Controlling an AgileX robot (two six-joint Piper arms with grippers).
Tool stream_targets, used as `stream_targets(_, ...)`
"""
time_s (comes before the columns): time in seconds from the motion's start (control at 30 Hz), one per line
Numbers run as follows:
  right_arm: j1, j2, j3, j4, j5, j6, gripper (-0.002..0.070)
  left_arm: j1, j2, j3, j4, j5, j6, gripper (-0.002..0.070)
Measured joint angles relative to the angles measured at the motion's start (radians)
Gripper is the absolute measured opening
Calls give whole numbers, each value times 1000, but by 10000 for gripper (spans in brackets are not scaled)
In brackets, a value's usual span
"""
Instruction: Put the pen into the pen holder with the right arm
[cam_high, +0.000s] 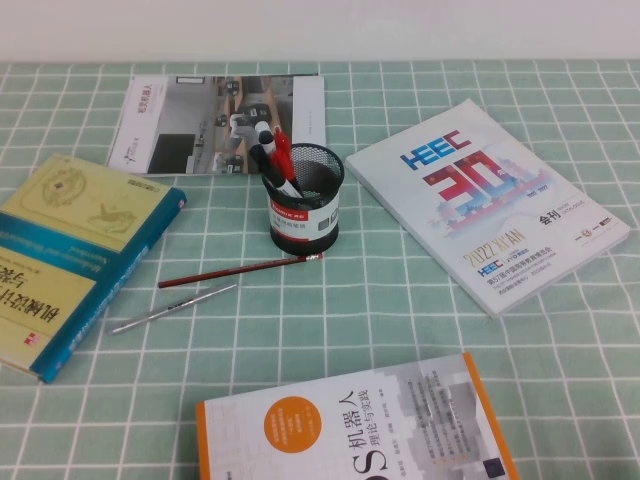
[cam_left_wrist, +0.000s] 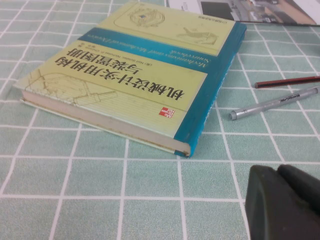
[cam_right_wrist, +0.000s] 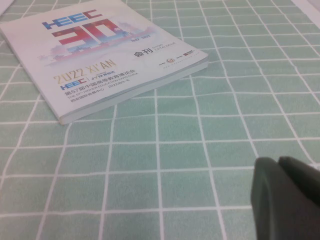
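Observation:
The silver-grey pen (cam_high: 175, 308) lies flat on the green checked cloth, in front and to the left of the pen holder; it also shows in the left wrist view (cam_left_wrist: 275, 103). The black mesh pen holder (cam_high: 303, 200) stands upright mid-table with red and black markers in it. Neither arm shows in the high view. My left gripper (cam_left_wrist: 278, 171) is shut and empty, low over the cloth near the yellow-teal book. My right gripper (cam_right_wrist: 279, 162) is shut and empty, over bare cloth in front of the HEEC magazine. The pen and holder are out of the right wrist view.
A dark red pencil (cam_high: 240, 270) lies just behind the pen. A yellow-teal book (cam_high: 70, 250) lies at the left, a HEEC magazine (cam_high: 485, 205) at the right, a brochure (cam_high: 215, 122) at the back, and an orange-white book (cam_high: 350, 430) at the front edge.

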Motion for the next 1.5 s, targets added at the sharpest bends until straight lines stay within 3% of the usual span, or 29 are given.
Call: stream_targets(1.5,0,0,1,30,-41,0,-20,0,0,0,0,0,0,-4)
